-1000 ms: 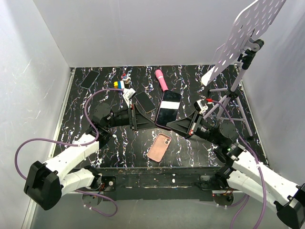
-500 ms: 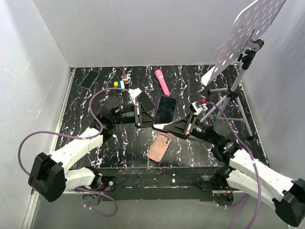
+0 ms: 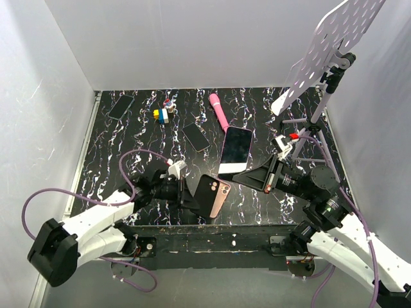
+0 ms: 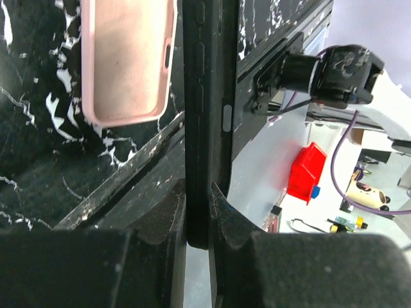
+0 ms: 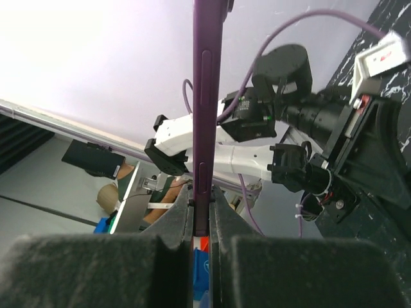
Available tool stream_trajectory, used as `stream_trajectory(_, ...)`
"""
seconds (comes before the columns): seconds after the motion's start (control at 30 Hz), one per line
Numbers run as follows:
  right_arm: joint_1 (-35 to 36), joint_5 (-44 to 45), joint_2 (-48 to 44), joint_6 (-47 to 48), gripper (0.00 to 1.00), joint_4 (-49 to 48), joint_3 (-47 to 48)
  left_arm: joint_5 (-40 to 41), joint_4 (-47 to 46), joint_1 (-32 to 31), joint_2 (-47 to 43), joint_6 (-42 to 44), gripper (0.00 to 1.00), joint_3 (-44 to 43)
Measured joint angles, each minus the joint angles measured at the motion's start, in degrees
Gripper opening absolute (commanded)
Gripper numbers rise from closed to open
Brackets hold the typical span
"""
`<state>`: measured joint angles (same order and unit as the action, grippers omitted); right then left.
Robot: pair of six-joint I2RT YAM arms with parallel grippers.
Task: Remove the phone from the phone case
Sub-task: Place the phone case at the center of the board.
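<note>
Phone (image 3: 235, 144) clamped at near end in right tool (image 3: 243, 174), long axis pointing away, clear of phone case (image 3: 221, 200) flat on surface (image 3: 128, 138); left tool (image 3: 192, 197) pinches black slab (image 3: 205, 192) beside case.

Your right claw (image 3: 244, 174) holds the phone (image 3: 234, 144) above the table (image 3: 128, 154), right of centre. The phone case (image 3: 223, 200) lies on the table nearer and to the left. Your left claw (image 3: 192, 196) holds a dark slab (image 3: 207, 192) edge-on, overlapping the case's left side. Behind them are a loose phone (image 3: 196, 136), a wand (image 3: 218, 108) and blocks (image 3: 162, 114) — with a stand (image 3: 314, 131) at the right.
</note>
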<state>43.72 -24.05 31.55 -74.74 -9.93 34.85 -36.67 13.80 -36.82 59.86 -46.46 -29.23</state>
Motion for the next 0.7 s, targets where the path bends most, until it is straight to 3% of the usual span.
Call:
stream_trajectory(0.13, -0.11, -0.15, 0.02, 1.53, 0.01, 0.35, 0.52, 1.07, -0.35, -1.29, -2.43, -0.07, 0.00, 3.37)
stream_trajectory(0.43, -0.17, -0.11, 2.05, 1.49, 0.01, 1.03, -2.05, 1.31, -8.90, -2.78, 8.37, -0.37, 0.00, 3.37)
stream_trajectory(0.7, -0.22, -0.07, 0.85, 1.49, 0.01, 1.07, -2.84, 0.70, -10.56, -3.45, 15.17, 1.75, 0.00, 2.21)
